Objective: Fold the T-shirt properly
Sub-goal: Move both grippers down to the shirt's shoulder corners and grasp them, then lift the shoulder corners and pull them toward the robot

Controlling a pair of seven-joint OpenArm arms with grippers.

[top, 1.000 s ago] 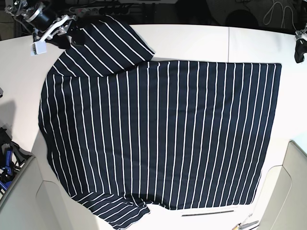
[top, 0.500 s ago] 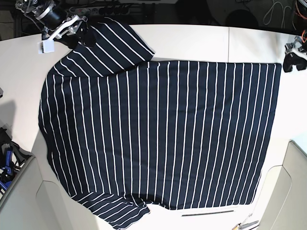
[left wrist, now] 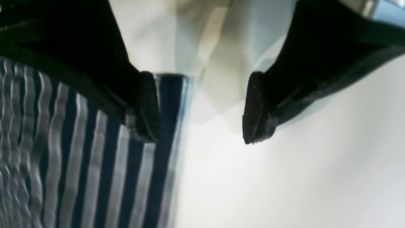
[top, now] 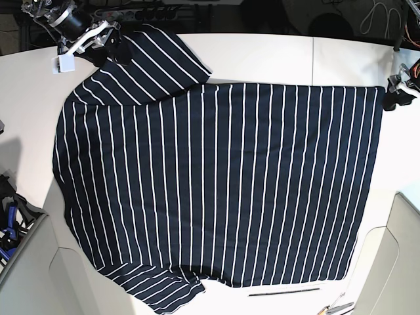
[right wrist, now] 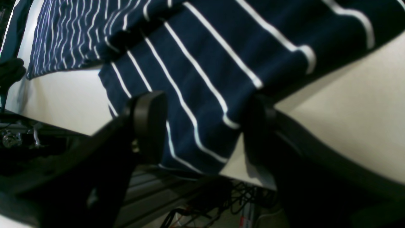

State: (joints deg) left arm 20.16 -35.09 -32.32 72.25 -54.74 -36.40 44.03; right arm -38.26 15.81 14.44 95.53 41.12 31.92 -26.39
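The T-shirt (top: pixel 216 184), dark navy with thin white stripes, lies spread flat on the white table (top: pixel 262 56). One sleeve points to the far left corner, the other (top: pixel 164 292) to the near edge. My right gripper (top: pixel 110 41) is at the end of the far sleeve. In the right wrist view it (right wrist: pixel 204 126) stands open, with the sleeve (right wrist: pixel 196 79) between its fingers (right wrist: pixel 148 123). My left gripper (top: pixel 392 94) is at the shirt's far right corner. In the left wrist view it (left wrist: pixel 197 110) is open: one fingertip (left wrist: pixel 145 107) sits over the shirt's edge (left wrist: pixel 95 158), the other over bare table.
A white tag (top: pixel 63 63) hangs from the right arm. A thin dark rod (top: pixel 284 291) and small tools (top: pixel 335 307) lie by the near edge. Pale panels (top: pixel 400 262) stand at both near corners. Cables (top: pixel 380 20) run behind the table.
The left gripper has come down and inward to the shirt's far right corner. The right gripper has shifted right onto the end of the far sleeve. The shirt lies as before.
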